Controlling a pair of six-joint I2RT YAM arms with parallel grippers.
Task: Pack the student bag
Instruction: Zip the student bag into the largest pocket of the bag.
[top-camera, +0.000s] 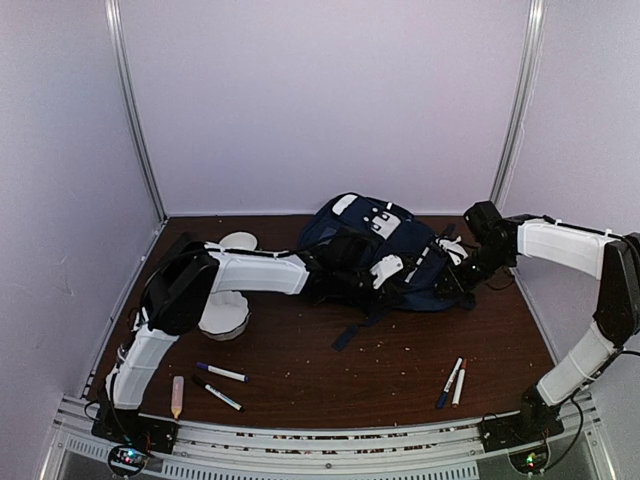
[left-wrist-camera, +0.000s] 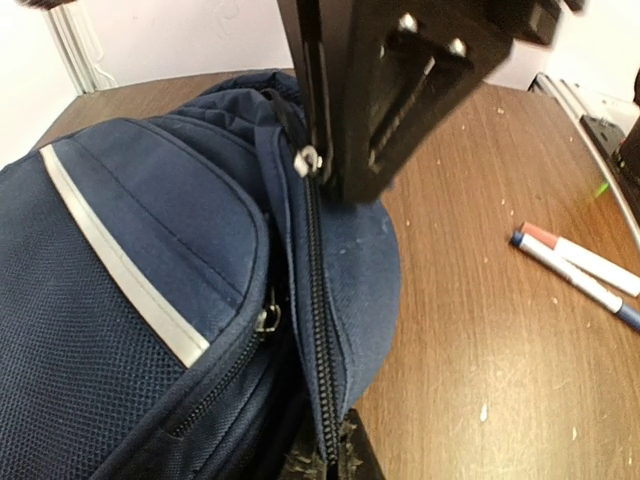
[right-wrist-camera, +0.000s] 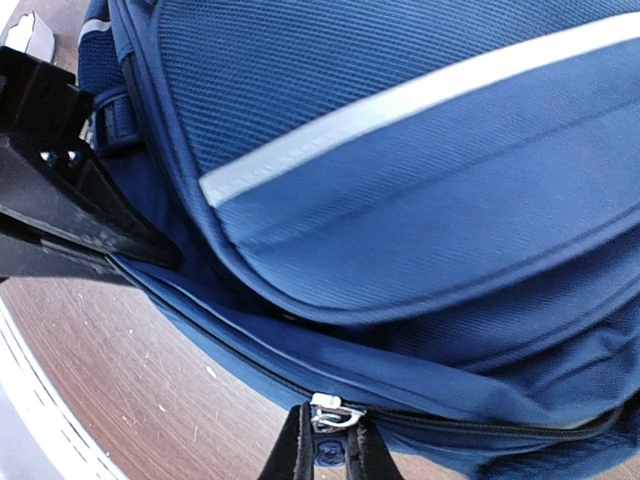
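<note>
The student bag (top-camera: 375, 250), navy blue with pale stripes, lies on its side at the back of the brown table. My left gripper (top-camera: 343, 255) reaches it from the left. In the left wrist view the left gripper (left-wrist-camera: 335, 455) is shut on the bag's zipper edge (left-wrist-camera: 318, 300). My right gripper (top-camera: 458, 275) comes in from the right. In the right wrist view the right gripper (right-wrist-camera: 328, 452) pinches the small blue zipper pull (right-wrist-camera: 330, 458) just under the silver slider (right-wrist-camera: 335, 412). The zipper line runs shut along the bag (right-wrist-camera: 400, 150).
Two markers (top-camera: 453, 381) lie front right, also seen in the left wrist view as markers (left-wrist-camera: 580, 268). Two more markers (top-camera: 220, 383) and a pinkish stick (top-camera: 178, 395) lie front left. A white fluted dish (top-camera: 225, 315) and a white round bowl (top-camera: 238, 241) sit by the left arm.
</note>
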